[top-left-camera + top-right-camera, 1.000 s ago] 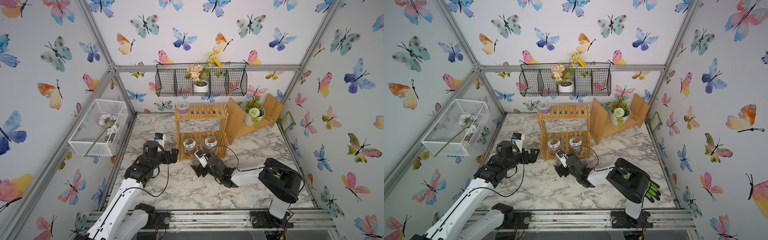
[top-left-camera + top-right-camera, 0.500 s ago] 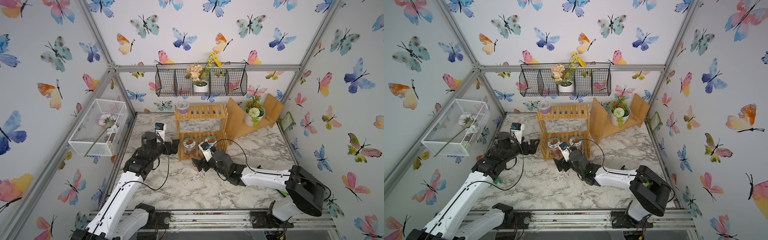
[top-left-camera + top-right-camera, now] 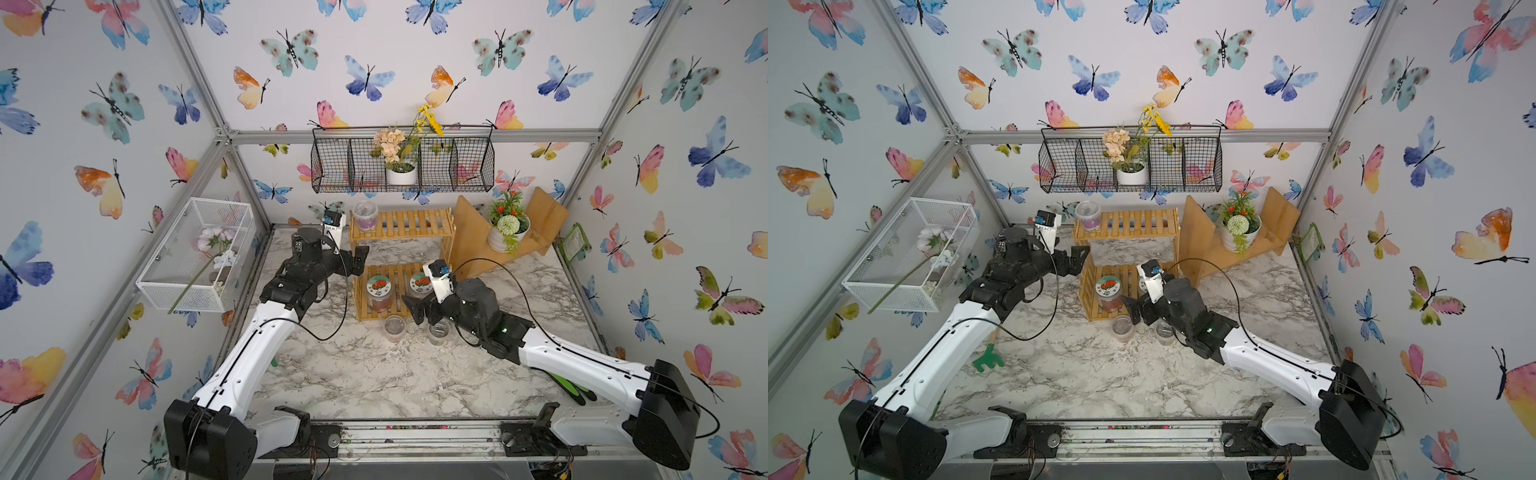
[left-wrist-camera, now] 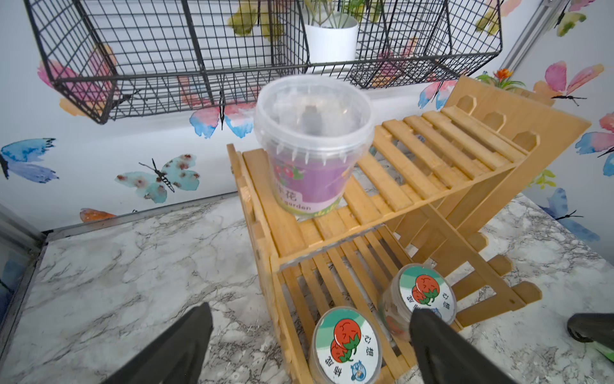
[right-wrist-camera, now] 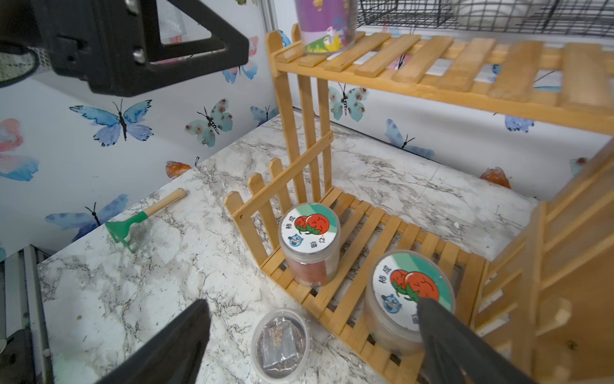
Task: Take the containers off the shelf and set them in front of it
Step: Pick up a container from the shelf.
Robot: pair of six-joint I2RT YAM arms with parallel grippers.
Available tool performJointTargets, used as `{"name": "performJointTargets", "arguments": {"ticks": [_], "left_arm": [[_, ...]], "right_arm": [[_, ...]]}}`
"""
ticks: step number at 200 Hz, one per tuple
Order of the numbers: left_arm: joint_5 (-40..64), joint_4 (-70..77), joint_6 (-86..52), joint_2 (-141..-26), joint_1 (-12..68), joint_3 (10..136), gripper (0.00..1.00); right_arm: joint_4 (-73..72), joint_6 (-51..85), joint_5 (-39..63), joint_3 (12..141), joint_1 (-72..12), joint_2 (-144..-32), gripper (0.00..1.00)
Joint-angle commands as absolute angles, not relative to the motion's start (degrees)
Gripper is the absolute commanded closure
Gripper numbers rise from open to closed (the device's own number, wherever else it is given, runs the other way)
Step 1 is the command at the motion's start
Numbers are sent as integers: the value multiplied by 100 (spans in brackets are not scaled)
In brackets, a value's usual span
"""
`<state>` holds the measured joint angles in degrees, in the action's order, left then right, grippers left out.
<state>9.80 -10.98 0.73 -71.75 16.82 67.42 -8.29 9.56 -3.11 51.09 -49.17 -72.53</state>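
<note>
Rake (image 3: 988,359): green head, wooden handle, lying flat on the marble table (image 3: 374,374) beside the left arm.
Left gripper (image 4: 310,312): fingers spread wide with nothing between them. It hovers just off the left end of the shelf (image 3: 415,224), facing the purple cup (image 3: 365,216).
Purple cup: upright with its lid on, at the left end of the top tier.
Left jar (image 3: 378,291): upright on the lower tier, left side, near the front edge.
Left floor cup (image 3: 394,326): on the marble just in front of the shelf, with a dark packet under the lid.
Right jar (image 5: 410,296): upright on the lower tier, right side.
Right gripper (image 5: 312,305): fingers wide apart and empty, low over the lower tier's front edge. One finger crosses the right jar's lid in the wrist view; whether they touch cannot be told.
Right floor cup (image 3: 439,331): on the marble in front of the shelf, partly under the right gripper.
Board stand (image 3: 469,232): just right of the shelf, carrying a white flower pot (image 3: 498,241).
</note>
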Motion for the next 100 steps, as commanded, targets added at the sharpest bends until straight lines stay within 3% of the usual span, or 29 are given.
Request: {"name": "performJointTargets", "arguments": {"ticks": [1, 100], "left_arm": [[1368, -881, 308, -7404, 1646, 7145, 1], [1490, -651, 288, -8245, 1649, 7812, 1]], "right_arm": [[-224, 1088, 458, 5379, -4532, -7041, 0], [259, 857, 791, 5819, -4028, -6877, 0]]}}
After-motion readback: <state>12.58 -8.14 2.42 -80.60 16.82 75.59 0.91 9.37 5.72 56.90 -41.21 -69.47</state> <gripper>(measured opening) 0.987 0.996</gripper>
